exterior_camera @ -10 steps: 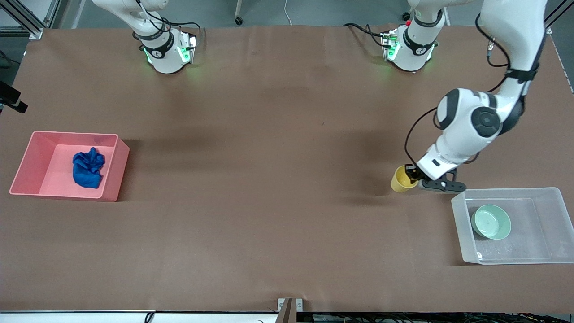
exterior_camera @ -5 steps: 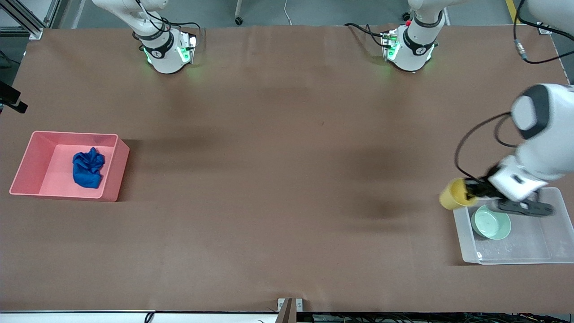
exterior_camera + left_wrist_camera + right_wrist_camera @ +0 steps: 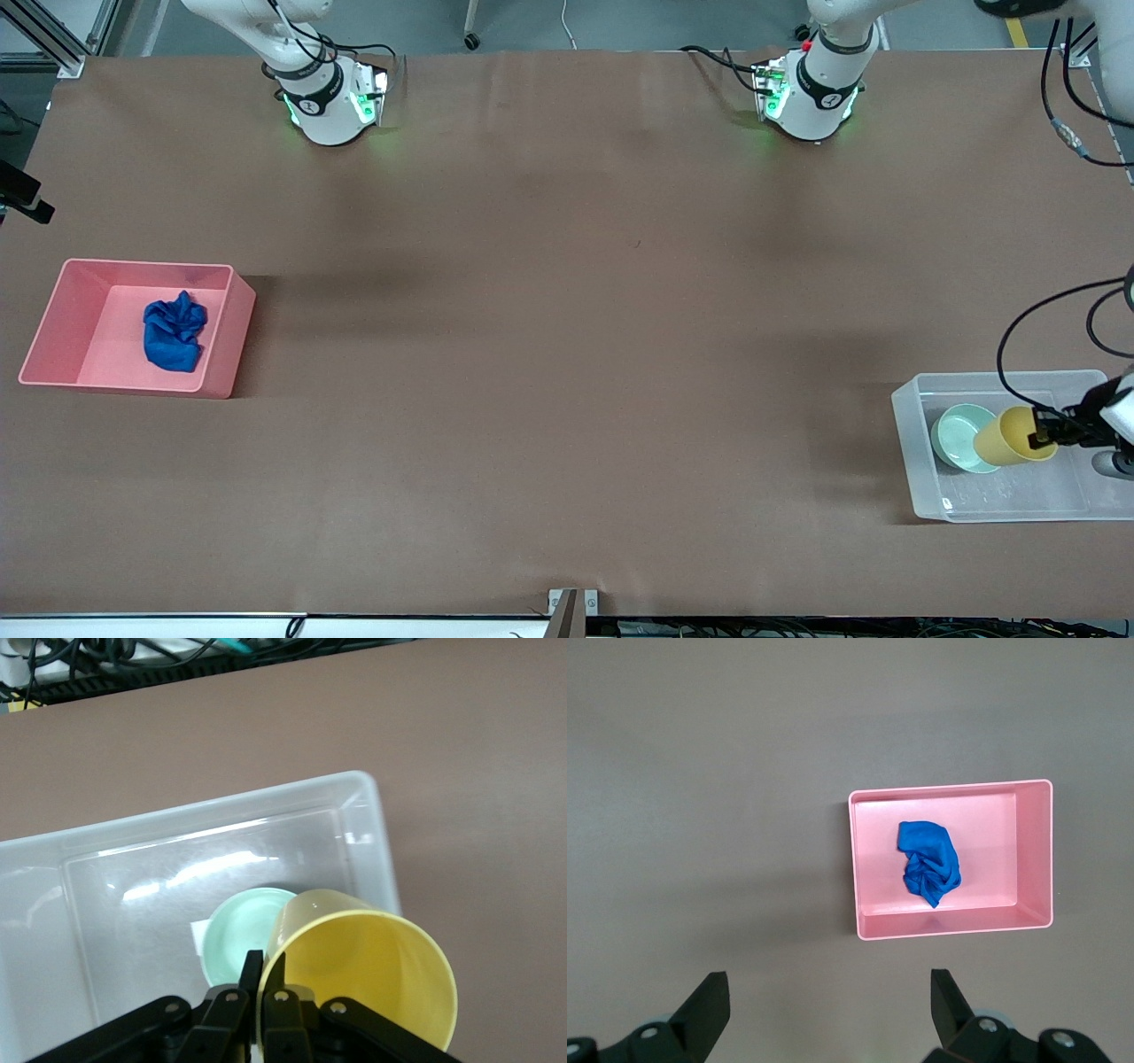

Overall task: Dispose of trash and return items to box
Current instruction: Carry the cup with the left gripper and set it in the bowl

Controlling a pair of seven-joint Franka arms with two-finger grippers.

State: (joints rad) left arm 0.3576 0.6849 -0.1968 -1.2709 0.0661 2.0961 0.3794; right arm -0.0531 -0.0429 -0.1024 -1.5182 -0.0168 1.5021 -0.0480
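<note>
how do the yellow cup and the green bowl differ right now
The yellow cup is roughly upright, tilted a little, held in the air by the left gripper over the clear box; the green bowl sits upright on the box floor, untouched. The cup is taller and narrower, the bowl shallow and wider. Both are round, open plastic vessels.

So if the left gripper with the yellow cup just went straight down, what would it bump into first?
Probably the green bowl. The left gripper, shut on the yellow cup, hangs over it, partly above the green bowl. The cup might touch that bowl first; depth is hard to judge.
</note>
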